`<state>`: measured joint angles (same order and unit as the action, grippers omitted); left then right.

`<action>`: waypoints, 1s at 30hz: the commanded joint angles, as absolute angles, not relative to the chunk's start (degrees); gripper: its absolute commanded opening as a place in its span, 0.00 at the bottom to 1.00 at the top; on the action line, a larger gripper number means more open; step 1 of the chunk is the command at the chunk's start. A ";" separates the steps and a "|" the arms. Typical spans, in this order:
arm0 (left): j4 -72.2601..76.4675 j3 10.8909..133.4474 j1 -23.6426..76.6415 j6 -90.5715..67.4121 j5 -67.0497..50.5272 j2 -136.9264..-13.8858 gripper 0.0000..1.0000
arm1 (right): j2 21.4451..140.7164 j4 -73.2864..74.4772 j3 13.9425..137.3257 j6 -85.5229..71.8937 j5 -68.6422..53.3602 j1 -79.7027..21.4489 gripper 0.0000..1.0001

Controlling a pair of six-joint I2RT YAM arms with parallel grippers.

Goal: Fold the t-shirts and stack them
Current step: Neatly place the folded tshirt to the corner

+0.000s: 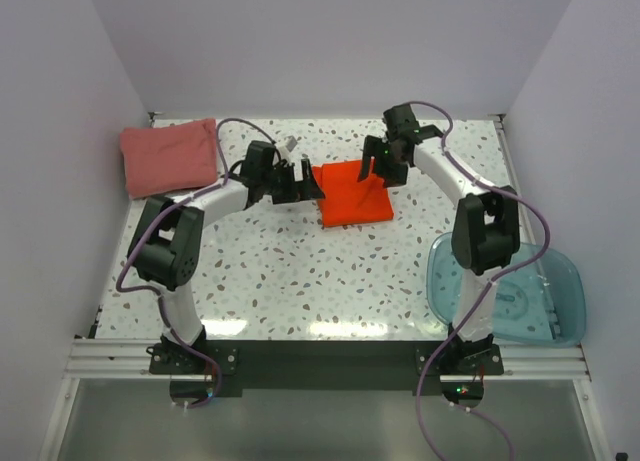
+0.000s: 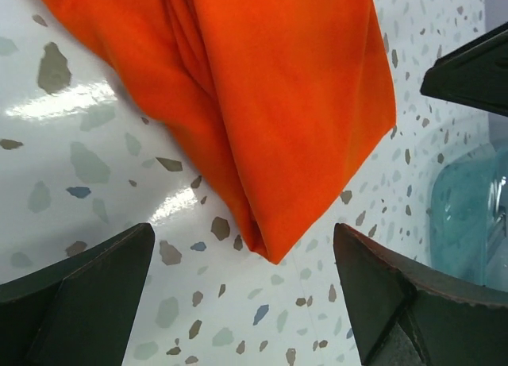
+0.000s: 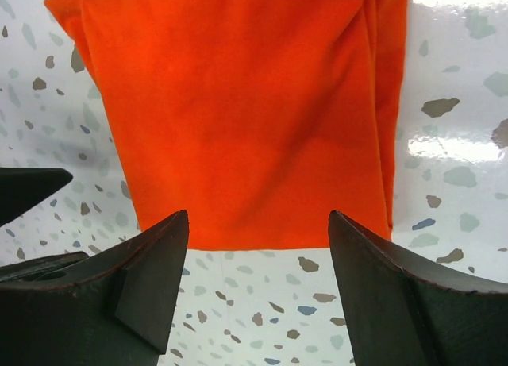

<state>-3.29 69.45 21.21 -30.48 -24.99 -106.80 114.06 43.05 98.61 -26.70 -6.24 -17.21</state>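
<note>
A folded bright orange-red t-shirt (image 1: 352, 193) lies flat on the speckled table near its middle. My left gripper (image 1: 308, 184) hovers at its left edge, open and empty; the left wrist view shows a folded corner of the orange-red t-shirt (image 2: 270, 120) just beyond my left gripper (image 2: 244, 233). My right gripper (image 1: 378, 167) is open at the shirt's far right edge. From the right wrist, the straight hem of the orange-red t-shirt (image 3: 238, 120) lies just past my right gripper (image 3: 259, 220), untouched. A folded dusty pink-red t-shirt (image 1: 170, 156) rests at the far left corner.
A translucent blue plastic tub (image 1: 508, 286) stands at the table's near right edge, and the tub (image 2: 468, 215) also shows in the left wrist view. White walls enclose the table on the left, back and right.
</note>
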 commanded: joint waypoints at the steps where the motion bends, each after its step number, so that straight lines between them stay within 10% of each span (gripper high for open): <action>1: 6.58 67.07 20.74 -32.34 -31.80 -104.32 1.00 | 114.16 39.37 98.96 -25.66 -8.35 -17.40 0.74; 30: 20.83 68.46 20.74 -40.78 -29.97 -123.92 1.00 | 126.91 42.45 95.71 -23.64 -7.29 -18.19 0.72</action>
<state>21.04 67.42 20.45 -39.51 -32.77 -119.59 125.23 39.83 98.43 -24.80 -7.05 -17.63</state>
